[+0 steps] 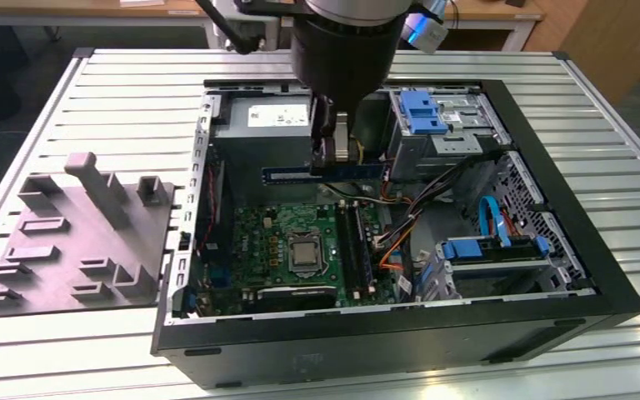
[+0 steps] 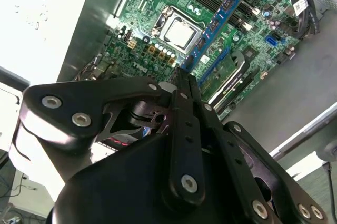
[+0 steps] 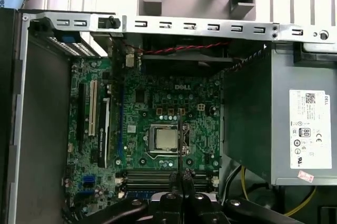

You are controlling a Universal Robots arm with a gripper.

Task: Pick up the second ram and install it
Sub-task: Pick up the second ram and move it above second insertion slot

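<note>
Item: ram stick (image 1: 287, 174), blue, long and flat. Held level in the air inside the open top of the computer case (image 1: 409, 337), above the motherboard (image 1: 256, 237) and touching none of it. In the exterior view it hangs between the power supply (image 1: 262, 123) and the processor (image 1: 301, 250). In the second wrist view the ram stick (image 2: 218, 21) runs out from the fingertips over the board, chips and pale label showing.

Holder: gripper (image 1: 335, 167), fingers closed flat on the stick near its middle, nothing else in its hold. Both wrist views show the black linkages drawn together, gripper (image 2: 181, 79) and gripper (image 3: 181, 195).

Board: memory slots (image 1: 349, 237), long and black, lie beside the processor, below the held stick and apart from it.

Surroundings: case lies on its side on a slatted metal table (image 1: 131, 75). A grey moulded fixture (image 1: 76, 242) sits on the table at the exterior view's left, just beside the case
</note>
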